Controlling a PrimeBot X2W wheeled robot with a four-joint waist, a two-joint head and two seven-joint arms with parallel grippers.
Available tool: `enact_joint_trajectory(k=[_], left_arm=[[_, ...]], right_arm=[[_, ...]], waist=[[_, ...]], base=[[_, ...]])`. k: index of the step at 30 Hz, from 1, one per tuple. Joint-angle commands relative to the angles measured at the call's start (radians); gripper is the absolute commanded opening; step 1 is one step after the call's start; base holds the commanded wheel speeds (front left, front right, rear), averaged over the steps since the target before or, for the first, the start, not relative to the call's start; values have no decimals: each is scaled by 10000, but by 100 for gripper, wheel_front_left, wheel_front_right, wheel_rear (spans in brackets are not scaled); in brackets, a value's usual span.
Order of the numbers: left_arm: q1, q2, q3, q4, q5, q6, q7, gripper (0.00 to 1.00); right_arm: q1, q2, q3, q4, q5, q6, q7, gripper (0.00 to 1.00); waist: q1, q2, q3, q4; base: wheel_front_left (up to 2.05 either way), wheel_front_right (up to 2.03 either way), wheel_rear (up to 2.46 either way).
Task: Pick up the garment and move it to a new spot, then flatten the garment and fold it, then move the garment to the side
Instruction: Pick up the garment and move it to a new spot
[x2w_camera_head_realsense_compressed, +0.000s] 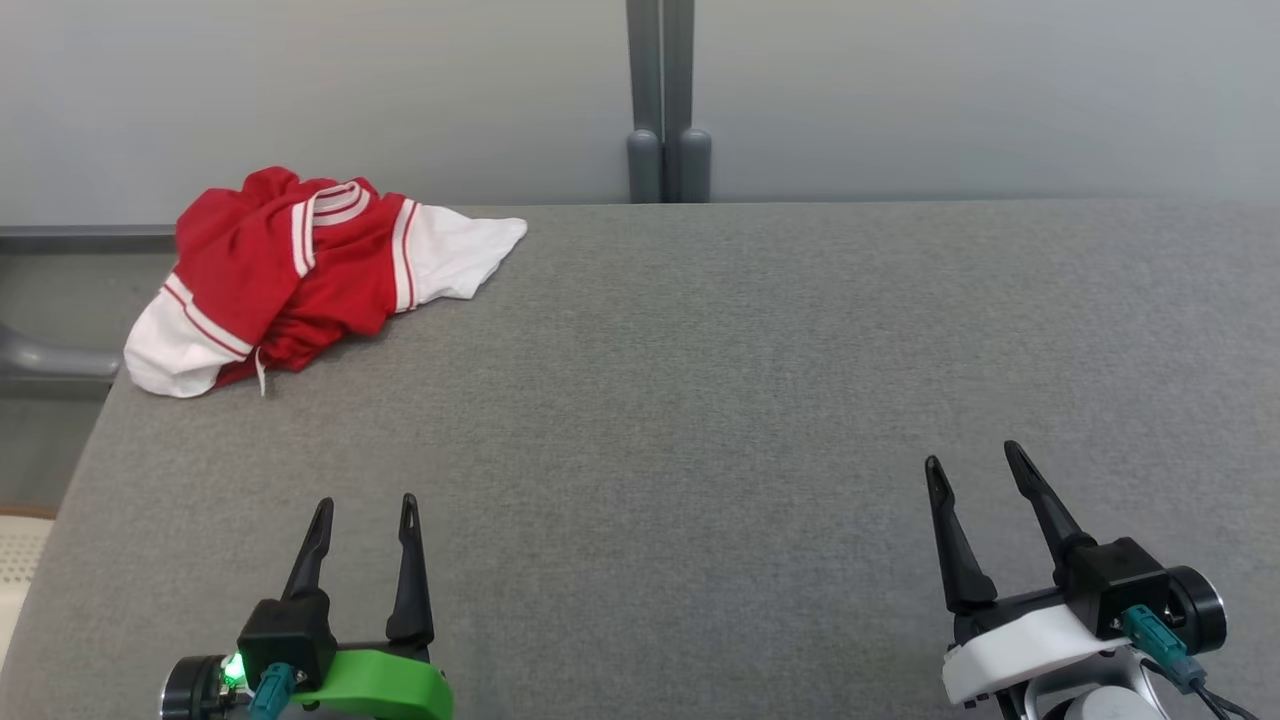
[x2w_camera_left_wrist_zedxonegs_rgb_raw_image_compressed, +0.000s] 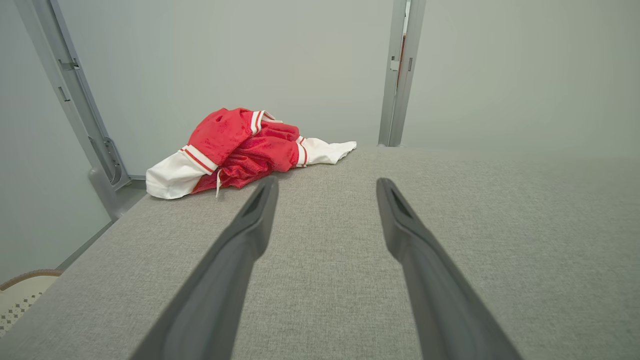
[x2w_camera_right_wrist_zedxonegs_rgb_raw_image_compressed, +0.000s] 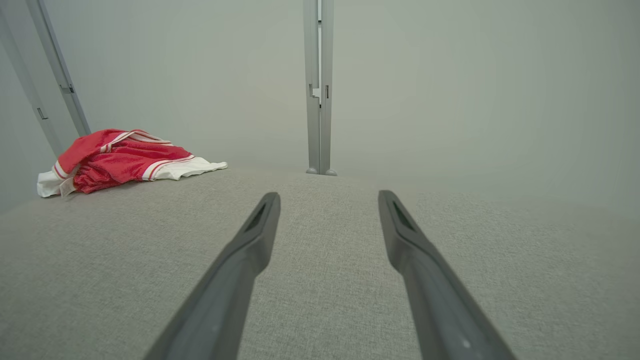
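Head view: the left claw (x2w_camera_head_realsense_compressed: 366, 500) and right claw (x2w_camera_head_realsense_compressed: 972, 453) hover low over the near edge of the grey table (x2w_camera_head_realsense_compressed: 700, 400), each with its two dark fingers spread wide and nothing between them. The garment (x2w_camera_head_realsense_compressed: 300, 270), a red top with white sleeves and red-and-white striped trim, lies crumpled at the table's far left corner, ahead of the left claw and a little to its left, well apart from it. It is ahead and far to the left of the right claw, so the left arm is judged the nearer for the pickup. The heap's long axis runs on a slant, from one white sleeve at the near left to the other at the far right.

Left wrist view: the left claw (x2w_camera_left_wrist_zedxonegs_rgb_raw_image_compressed: 326, 181) gapes empty, and the garment (x2w_camera_left_wrist_zedxonegs_rgb_raw_image_compressed: 235, 147) sits beyond its left finger, bunched high, one sleeve at the table's left edge.

Right wrist view: the right claw (x2w_camera_right_wrist_zedxonegs_rgb_raw_image_compressed: 328, 195), also wide and empty, points at bare table, the garment (x2w_camera_right_wrist_zedxonegs_rgb_raw_image_compressed: 120, 160) far off to its left.
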Motion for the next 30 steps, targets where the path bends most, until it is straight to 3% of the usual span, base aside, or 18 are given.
enact_joint_trajectory(k=[1, 9, 17, 23, 30], left_arm=[[-113, 66, -3, -26, 31, -13, -4, 100], [-119, 61, 157, -89, -2, 39, -4, 100], [-112, 58, 193, -105, -126, 79, -4, 100], [5, 56, 224, -162, -213, 138, -4, 100], [6, 56, 327, -315, -325, 237, -4, 100]], right_arm=[[65, -28, -9, -93, 3, 4, -32, 100], [-151, -30, 202, -119, 7, 4, -32, 100], [-272, -31, 481, -7, 22, 4, -32, 100], [-335, -33, 620, 19, 8, 4, -32, 100], [-575, -34, 849, -70, -99, 4, -32, 100]], waist=[[0, 0, 111, 914], [0, 0, 334, 2782], [0, 0, 371, 4075], [0, 0, 406, 4397], [0, 0, 767, 4278]], base=[[0, 0, 0], [0, 0, 0], [0, 0, 0], [0, 0, 0], [0, 0, 0]])
